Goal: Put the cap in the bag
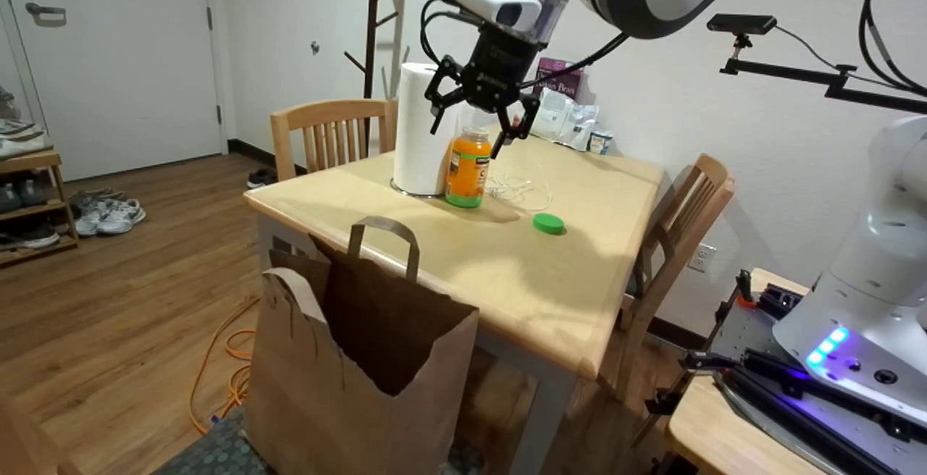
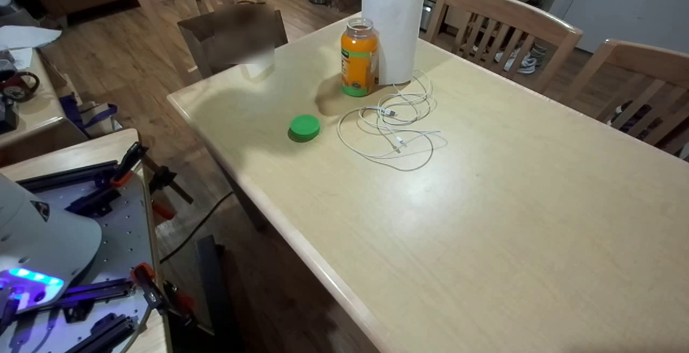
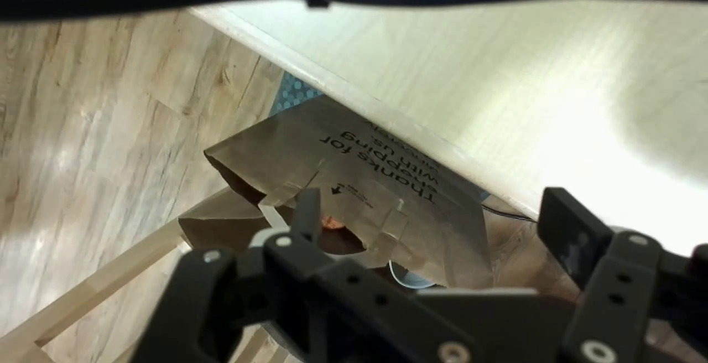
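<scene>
Wrist view: the gripper (image 3: 433, 208) stands spread, holding nothing, and the cap, not clearly discernible here, lies on the table in both exterior views, not in the bag (image 3: 365, 186).

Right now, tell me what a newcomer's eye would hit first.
Probably the bright orange jar, standing on the table beside the paper-towel roll, with a green disc lying apart. Next comes the brown paper bag, gaping beside the table's edge in an exterior view, then the open gripper hanging in that view's upper middle.
</scene>
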Motion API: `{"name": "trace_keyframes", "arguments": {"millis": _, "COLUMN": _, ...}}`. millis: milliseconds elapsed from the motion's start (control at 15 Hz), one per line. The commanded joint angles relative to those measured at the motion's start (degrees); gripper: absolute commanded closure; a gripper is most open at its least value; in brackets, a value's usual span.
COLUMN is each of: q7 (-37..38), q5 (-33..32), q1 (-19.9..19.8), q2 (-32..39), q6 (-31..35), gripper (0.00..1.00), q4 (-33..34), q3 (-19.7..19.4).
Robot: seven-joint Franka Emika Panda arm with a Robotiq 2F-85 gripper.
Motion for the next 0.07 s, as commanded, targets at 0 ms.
{"name": "trace_keyframes", "arguments": {"millis": 0, "q7": 0.44, "q5": -0.32, "q1": -0.99, "q2": 0.23, "q6": -0.33, "gripper": 0.00, "q4": 0.35, "q3": 1.07}}
